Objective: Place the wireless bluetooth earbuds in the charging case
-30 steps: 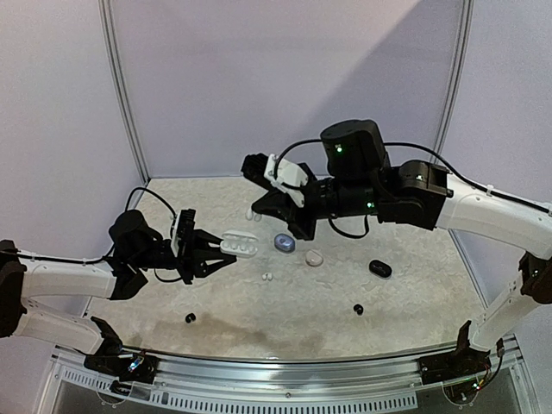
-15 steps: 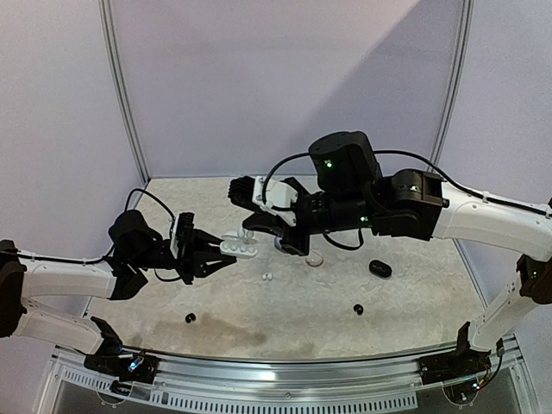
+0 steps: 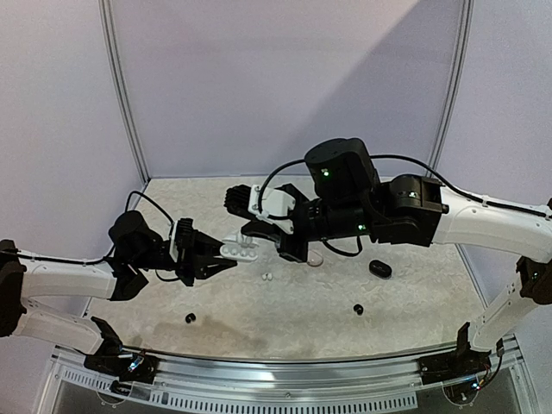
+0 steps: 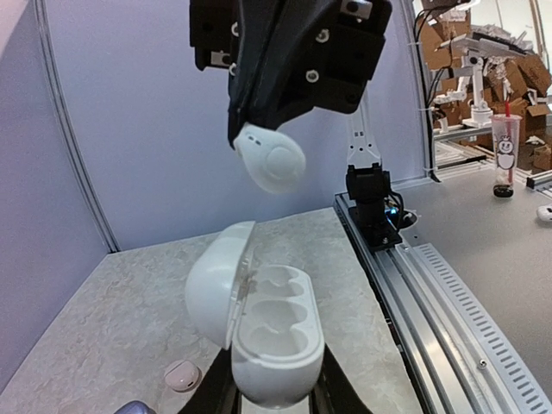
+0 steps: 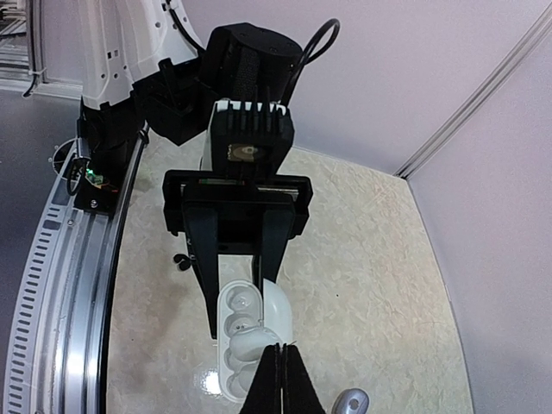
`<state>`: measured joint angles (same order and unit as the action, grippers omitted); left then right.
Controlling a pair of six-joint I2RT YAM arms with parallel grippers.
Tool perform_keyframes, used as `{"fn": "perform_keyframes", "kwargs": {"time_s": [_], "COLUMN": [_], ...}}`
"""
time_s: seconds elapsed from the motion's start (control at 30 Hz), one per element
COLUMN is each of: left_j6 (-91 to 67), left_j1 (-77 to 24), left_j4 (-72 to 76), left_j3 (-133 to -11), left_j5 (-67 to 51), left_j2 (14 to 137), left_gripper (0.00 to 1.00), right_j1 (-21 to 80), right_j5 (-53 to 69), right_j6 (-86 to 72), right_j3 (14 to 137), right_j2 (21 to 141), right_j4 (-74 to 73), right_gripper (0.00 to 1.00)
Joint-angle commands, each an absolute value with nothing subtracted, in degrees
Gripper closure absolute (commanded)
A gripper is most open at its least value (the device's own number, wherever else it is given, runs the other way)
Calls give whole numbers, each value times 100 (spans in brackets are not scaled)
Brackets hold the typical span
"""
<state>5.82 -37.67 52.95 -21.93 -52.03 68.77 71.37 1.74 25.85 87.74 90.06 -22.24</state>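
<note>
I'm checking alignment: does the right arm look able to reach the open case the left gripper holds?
Likely yes: the right gripper, pinching a white earbud, hangs above the case; its lid is swung aside, sockets exposed.

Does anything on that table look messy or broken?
Nothing looks broken, but loose earbuds lie scattered on the table: a left black earbud near the front, a right black earbud, and a white earbud in the middle.

No legible text, labels, brands or numbers on anything
</note>
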Motion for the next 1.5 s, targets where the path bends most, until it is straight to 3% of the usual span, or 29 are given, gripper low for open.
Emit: {"fn": "perform_keyframes", "kwargs": {"time_s": [0.0, 1.47], "left_j6": [622, -376], "left_j1": [-3867, -3877], "left_j4": [5440, 5646], "left_j3": [-2192, -2311], "left_j5": [-5258, -4892], "left_j2": [6847, 6900], "left_gripper": [100, 100], "right_j1": [7224, 7260], "right_j5": [30, -1459], "right_j6": [2604, 2883], "right_j3": [8669, 8550], "right_j2": [8891, 9282], "right_j4": [-2246, -2117], "right_gripper": [100, 100]}}
